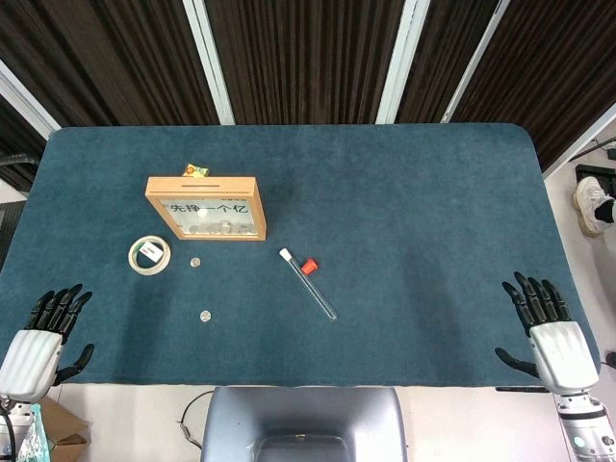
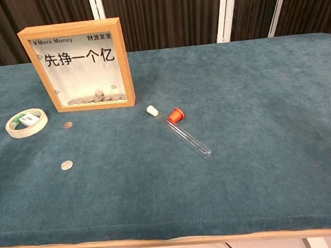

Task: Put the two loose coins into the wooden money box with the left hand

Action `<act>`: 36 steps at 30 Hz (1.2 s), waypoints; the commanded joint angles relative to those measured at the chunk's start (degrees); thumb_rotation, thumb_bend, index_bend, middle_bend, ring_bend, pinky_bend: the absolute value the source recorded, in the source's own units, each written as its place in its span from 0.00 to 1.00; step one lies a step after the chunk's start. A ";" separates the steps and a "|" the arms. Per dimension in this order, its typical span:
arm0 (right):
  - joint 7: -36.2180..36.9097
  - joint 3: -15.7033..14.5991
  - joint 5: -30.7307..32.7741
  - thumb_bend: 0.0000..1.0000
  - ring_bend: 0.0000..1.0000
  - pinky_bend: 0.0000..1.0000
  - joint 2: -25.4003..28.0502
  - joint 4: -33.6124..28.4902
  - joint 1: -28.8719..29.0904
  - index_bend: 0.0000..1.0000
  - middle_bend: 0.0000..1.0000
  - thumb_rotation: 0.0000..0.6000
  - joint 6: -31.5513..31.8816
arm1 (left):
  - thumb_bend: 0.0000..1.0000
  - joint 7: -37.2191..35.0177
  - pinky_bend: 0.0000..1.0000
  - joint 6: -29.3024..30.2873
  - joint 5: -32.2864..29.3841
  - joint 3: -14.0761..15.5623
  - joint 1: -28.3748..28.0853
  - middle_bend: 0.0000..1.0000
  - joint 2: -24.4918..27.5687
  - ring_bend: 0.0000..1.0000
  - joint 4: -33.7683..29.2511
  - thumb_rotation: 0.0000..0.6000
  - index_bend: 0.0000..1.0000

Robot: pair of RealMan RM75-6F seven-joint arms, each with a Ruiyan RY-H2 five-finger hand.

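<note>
Here the wooden money box stands upright toward the left rear of the blue surface, its clear front showing a row of coins along the bottom. Two loose coins lie in front of it: one coin sits close to the box's lower left corner, just beside a roll of tape, and the other coin lies nearer the front edge, apart from the first. A glass tube with a white stopper rests diagonally to the right of the box, with a small red cap touching its side. The left robot hand hovers at the near left corner, fingers spread and holding nothing. The right robot hand hovers at the near right corner, likewise spread and empty.
</note>
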 commanded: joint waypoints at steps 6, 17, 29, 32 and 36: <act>-1.46 -0.35 -0.23 0.11 0.00 0.00 -0.71 -0.80 0.19 0.00 0.00 1.00 -0.76 | 0.36 -0.83 0.06 -0.83 -1.09 -0.17 -0.01 0.00 -0.60 0.00 -0.96 1.00 0.00; -3.41 -0.34 -0.61 0.11 0.00 0.00 -2.01 -0.46 -0.53 0.00 0.00 1.00 0.56 | 0.44 -4.73 1.00 3.58 0.23 -1.84 -0.23 1.00 -18.83 1.00 6.83 1.00 0.42; -2.76 -0.19 0.41 0.11 0.00 0.00 -1.25 -0.82 -0.28 0.00 0.00 1.00 -0.58 | 0.43 4.46 1.00 -3.12 -2.17 -4.62 -5.13 1.00 -31.80 1.00 14.17 1.00 0.52; -1.61 0.17 0.69 0.11 0.00 0.00 -0.89 -0.92 -0.64 0.00 0.00 1.00 0.36 | 0.43 7.36 1.00 -3.90 -2.74 -5.13 -6.05 1.00 -34.50 1.00 16.78 1.00 0.51; -0.60 0.31 0.68 0.11 0.00 0.00 -0.33 -0.87 -0.98 0.00 0.00 1.00 1.12 | 0.44 11.81 1.00 -5.40 -3.33 -5.45 -7.48 1.00 -38.32 1.00 21.15 1.00 0.48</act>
